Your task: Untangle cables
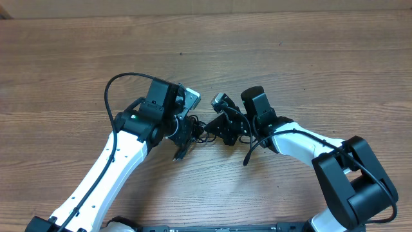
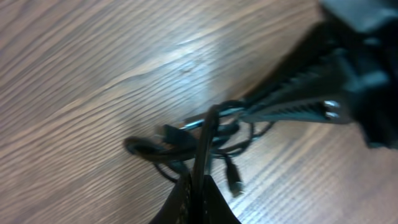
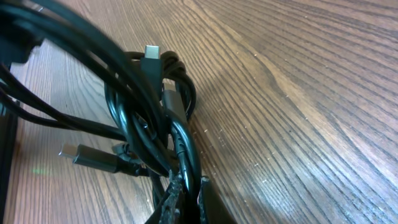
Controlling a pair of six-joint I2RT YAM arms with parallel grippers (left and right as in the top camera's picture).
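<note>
Untangling judged barely begun: the cables (image 1: 203, 134) lie as one knotted bundle at the middle of the table (image 1: 309, 51), left gripper (image 2: 196, 198) pinched shut on one strand, right gripper (image 3: 185, 202) clamped on one, no cord yet separated.

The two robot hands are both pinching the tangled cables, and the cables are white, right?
Not quite. The cables are black, not white; the right wrist view shows it clearly. The rest is right: the left hand and the right hand are both pinching the tangle.
</note>
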